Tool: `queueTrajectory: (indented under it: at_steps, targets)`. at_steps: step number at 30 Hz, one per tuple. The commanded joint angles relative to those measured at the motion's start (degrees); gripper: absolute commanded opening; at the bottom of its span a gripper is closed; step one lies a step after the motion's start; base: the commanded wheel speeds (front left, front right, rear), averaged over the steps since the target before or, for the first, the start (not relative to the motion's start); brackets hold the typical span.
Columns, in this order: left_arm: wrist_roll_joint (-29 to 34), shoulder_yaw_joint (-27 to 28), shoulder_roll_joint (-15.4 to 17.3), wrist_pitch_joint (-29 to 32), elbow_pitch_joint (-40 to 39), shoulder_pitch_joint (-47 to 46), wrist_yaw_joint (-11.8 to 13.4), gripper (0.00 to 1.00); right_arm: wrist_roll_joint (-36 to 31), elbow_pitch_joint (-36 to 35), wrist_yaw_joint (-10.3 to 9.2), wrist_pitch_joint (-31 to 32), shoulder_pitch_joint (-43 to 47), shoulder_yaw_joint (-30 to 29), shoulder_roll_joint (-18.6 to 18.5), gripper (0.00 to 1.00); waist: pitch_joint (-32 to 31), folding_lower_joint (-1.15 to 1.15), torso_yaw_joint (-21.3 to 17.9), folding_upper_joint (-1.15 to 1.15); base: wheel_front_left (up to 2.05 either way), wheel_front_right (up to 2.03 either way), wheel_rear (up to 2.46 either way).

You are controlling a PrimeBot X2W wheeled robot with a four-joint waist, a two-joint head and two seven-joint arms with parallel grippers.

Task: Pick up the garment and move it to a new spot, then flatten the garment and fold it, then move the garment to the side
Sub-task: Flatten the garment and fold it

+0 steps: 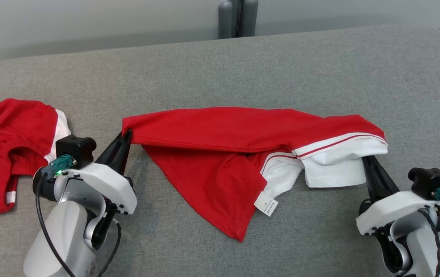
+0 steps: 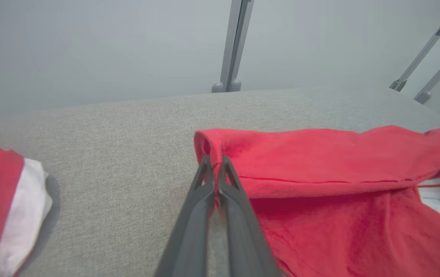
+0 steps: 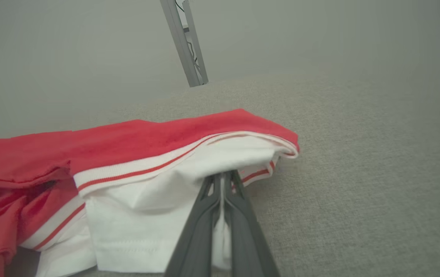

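Observation:
The garment is a red shirt with white, red-striped sleeves, stretched across the middle of the grey cushion. My left gripper is shut on its red left corner, and the left wrist view shows the garment pinched at that gripper. My right gripper is shut on the white sleeve end at the right. In the right wrist view white cloth of the garment sits between the fingers of that gripper. A red flap and a white label hang down in the middle.
A second red and white garment lies crumpled at the left edge of the cushion, also seen as a red and white heap from the left wrist. Grey metal posts stand behind the cushion's far edge.

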Motion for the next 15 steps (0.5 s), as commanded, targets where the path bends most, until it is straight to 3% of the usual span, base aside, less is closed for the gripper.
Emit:
queueTrajectory:
  at_steps: [1, 15]
  targets:
    - [-0.49, 0.44, 0.73, 0.15, -2.35, 1.99, 0.74, 0.00, 0.49, -1.59, 0.13, -0.82, 1.43, -0.02, -0.86, 0.00, -1.84, 0.00, 0.32, 0.00, 0.00, 0.00, 0.00]
    - [-4.69, 5.17, 3.89, 6.20, -26.45, 16.26, 6.32, 0.00, 1.39, -19.52, 0.13, 0.53, 9.87, -3.86, -0.75, 0.00, -5.74, 0.00, -1.10, 0.00, 0.00, 0.00, 0.00]
